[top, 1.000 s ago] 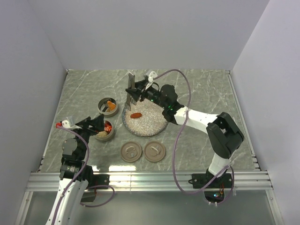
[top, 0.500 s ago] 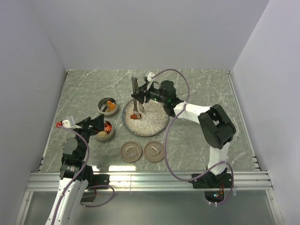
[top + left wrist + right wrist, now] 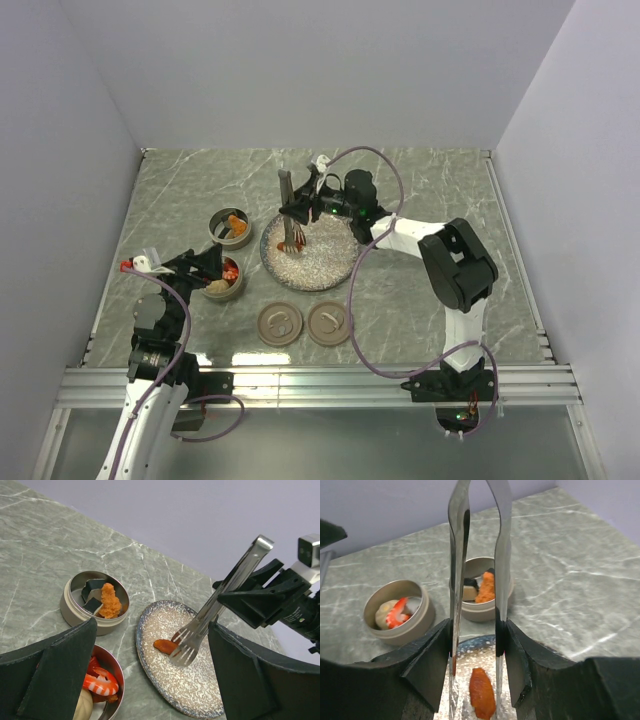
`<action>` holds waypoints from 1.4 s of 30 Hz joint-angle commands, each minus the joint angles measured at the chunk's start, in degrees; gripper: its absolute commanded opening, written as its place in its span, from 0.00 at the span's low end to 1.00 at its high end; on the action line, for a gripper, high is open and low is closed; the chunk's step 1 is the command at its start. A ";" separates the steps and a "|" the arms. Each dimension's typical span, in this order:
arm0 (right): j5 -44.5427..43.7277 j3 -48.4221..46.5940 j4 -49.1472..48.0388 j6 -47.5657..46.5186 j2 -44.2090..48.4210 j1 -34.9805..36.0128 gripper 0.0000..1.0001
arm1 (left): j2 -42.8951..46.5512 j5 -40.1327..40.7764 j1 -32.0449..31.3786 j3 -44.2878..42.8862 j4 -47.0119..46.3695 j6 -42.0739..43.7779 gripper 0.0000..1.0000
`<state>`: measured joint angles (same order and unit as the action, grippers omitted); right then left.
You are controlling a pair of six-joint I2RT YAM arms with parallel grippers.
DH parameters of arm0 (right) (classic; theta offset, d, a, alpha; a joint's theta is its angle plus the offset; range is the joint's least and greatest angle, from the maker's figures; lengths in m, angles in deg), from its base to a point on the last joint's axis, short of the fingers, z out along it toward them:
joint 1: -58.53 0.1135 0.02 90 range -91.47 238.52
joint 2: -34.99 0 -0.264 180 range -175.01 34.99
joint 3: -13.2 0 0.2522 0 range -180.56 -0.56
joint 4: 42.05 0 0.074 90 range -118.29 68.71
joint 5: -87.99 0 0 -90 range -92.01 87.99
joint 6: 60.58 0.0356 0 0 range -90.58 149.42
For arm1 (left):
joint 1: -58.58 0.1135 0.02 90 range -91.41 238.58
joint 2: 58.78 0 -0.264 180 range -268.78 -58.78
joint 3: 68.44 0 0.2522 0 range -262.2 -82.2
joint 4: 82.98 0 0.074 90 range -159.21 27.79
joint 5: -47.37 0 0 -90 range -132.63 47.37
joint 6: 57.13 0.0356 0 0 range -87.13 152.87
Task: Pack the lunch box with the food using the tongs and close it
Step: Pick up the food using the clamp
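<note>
1. The right gripper point(image 3: 306, 208) is out over the far left part of the speckled plate point(image 3: 328, 268). It's clamped on the tongs point(image 3: 287, 193), one finger pressed against the outside of each arm.
2. The tongs stand steep, joined end up and a bit tilted, tips down at the plate. In the right wrist view there's a clear gap between the two arms point(image 3: 502, 555), so they aren't squeezed all the way together.
3. There's one food piece on the plate, an orange-red oblong point(image 3: 165, 646). It sits between the two tong tips in the right wrist view point(image 3: 481, 692). From the left wrist view the slotted tips point(image 3: 187, 642) are right at it. I can't tell if they're actually gripping it.
4. Left of the plate there are two round metal tins, both uncovered.
   - The far tin point(image 3: 232, 226) has an orange crumbed piece point(image 3: 110, 600) and something dark next to it.
   - The near tin point(image 3: 226, 280) has a red-and-white shrimp point(image 3: 100, 685) and a beige ball point(image 3: 82, 707).
5. Two round lids point(image 3: 280, 324) point(image 3: 329, 323) lie side by side on the marble table point(image 3: 430, 200), nearer the arm bases than the plate.
6. The left gripper point(image 3: 205, 264) hovers by the near tin with its jaws spread wide, holding nothing.
</note>
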<state>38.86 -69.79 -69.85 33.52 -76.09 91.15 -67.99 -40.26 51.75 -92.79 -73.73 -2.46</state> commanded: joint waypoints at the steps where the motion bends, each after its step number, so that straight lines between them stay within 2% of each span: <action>1: 5.53 -2.66 -4.49 3.72 -2.20 -0.19 0.53 | -0.02 -0.35 0.06 -0.31 -1.81 0.26 0.99; 10: 3.88 -0.74 -6.07 3.72 -2.21 -0.01 0.53 | -0.37 -0.61 0.06 -0.13 -2.43 0.35 0.99; 16: -4.64 7.25 -16.61 3.38 1.13 2.35 0.52 | -0.63 -0.53 0.06 -0.22 -2.61 0.35 0.99; 25: -13.60 11.57 -25.58 2.14 0.26 6.75 0.50 | -0.54 -0.61 0.06 -0.31 -2.52 0.44 0.99; 42: -22.39 10.08 -35.16 4.87 -3.61 8.42 0.50 | -0.19 -0.79 0.06 -0.22 -2.34 0.44 0.99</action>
<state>19.88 -58.25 -98.26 37.56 -78.91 99.17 -68.38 -40.28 51.75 -92.79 -74.19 -2.44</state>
